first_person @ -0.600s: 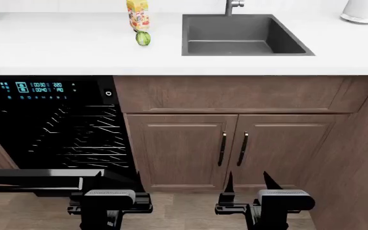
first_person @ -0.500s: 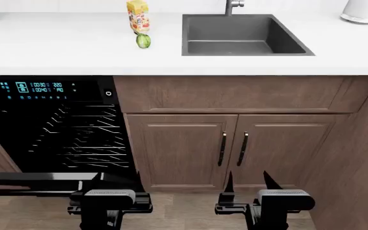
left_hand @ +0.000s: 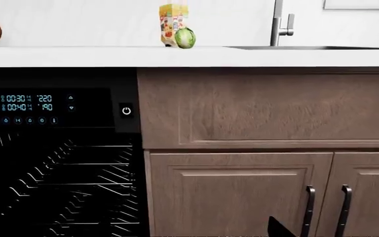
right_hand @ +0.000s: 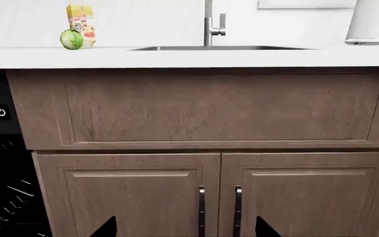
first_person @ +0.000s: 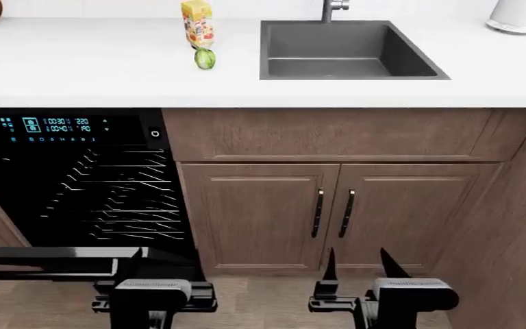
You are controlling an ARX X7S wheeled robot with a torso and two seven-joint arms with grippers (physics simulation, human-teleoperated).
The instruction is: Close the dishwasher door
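The dishwasher door (first_person: 48, 262) is a glossy black panel hanging open and lying almost flat at the lower left of the head view, in front of the dark cavity with wire racks (first_person: 107, 199). My left gripper (first_person: 158, 266) is low by the door's right end; its dark fingers blend into the black panel. In the left wrist view (left_hand: 189, 231) only one fingertip (left_hand: 279, 229) shows, far to one side, so the jaws are apart. My right gripper (first_person: 361, 266) is open and empty in front of the brown cabinet doors (first_person: 336, 212); its spread shows in the right wrist view (right_hand: 184, 228).
A lit control panel (first_person: 53, 127) tops the dishwasher. A white countertop (first_person: 90, 68) holds a juice carton (first_person: 197, 20), a green fruit (first_person: 205, 57) and a dark sink (first_person: 345, 49). A brown side panel (first_person: 519, 226) stands at the right.
Both grippers have sunk slightly lower in the head view. The open door's edge looks a little thinner than in the earliest frame; it stays down.
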